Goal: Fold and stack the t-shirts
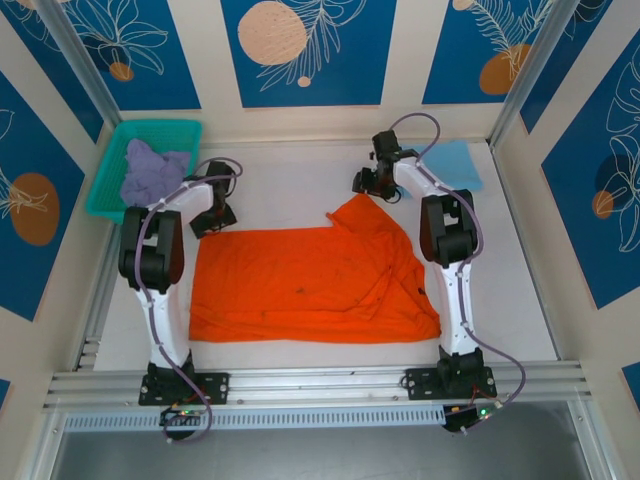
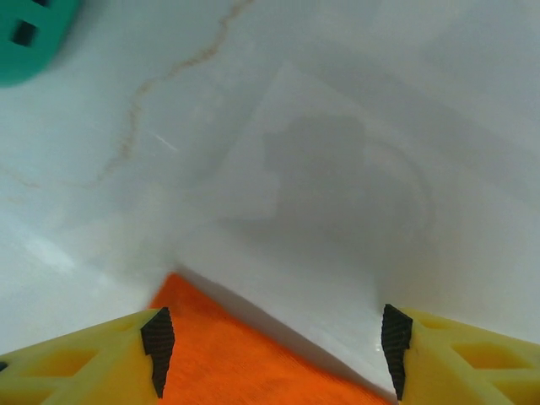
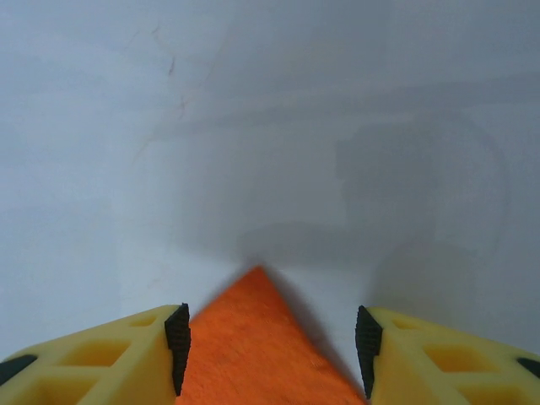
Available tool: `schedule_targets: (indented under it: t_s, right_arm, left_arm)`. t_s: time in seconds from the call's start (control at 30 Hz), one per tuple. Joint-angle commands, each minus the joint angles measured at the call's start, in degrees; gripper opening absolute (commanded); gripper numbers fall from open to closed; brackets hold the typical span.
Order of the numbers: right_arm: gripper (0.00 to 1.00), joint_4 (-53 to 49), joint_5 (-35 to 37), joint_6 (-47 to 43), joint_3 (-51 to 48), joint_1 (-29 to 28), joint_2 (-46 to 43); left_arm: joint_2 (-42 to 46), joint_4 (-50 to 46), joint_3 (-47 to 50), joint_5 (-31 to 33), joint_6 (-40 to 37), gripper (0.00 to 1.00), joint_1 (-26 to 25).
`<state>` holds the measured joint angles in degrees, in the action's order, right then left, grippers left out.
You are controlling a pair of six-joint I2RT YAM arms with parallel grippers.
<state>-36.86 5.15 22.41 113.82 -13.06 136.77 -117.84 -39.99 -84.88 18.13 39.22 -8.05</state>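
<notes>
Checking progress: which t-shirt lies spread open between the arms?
The orange t-shirt; the lavender one is crumpled in the basket, the light blue one lies far right.

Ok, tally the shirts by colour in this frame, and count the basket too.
orange t-shirt: 1
light blue t-shirt: 1
lavender t-shirt: 1
teal basket: 1
Total: 4

Bare white table (image 1: 290,165) open at top centre, orange t-shirt (image 1: 310,285) covering the middle, teal basket (image 1: 160,126) holding a lavender t-shirt (image 1: 150,170) blocking upper left, light blue t-shirt (image 1: 455,165) at upper right, left arm (image 1: 160,250) and right arm (image 1: 450,240) flanking the orange cloth.
</notes>
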Motion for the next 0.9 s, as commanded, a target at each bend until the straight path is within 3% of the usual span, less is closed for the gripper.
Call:
schedule_targets:
  t_s: [0.0,0.23,0.5,0.67,0.87]
  right_arm:
    - [0.58,-0.98,-2.27,-1.98,3.14,-0.63,2.05]
    - [0.54,-2.95,-1.4,-2.8,6.93,-0.93,5.51]
    - [0.24,-4.23,-1.19,-2.73,6.46,-1.31,6.32]
    - [0.12,-1.96,-1.81,-2.31,3.49,-1.13,4.24]
    - [0.05,0.33,-4.11,-1.5,1.07,-0.34,2.43]
  left_arm:
    - [-0.29,-1.4,-0.63,2.38,-1.34,0.7,1.92]
    - [-0.66,-0.15,0.48,0.34,-1.42,0.7,3.47]
    - [0.29,2.43,3.52,-3.72,-1.07,0.65,5.2]
    - [0.55,2.81,4.26,-4.99,-0.99,0.61,5.15]
    - [2.1,3.03,6.67,-4.38,-0.38,0.58,4.99]
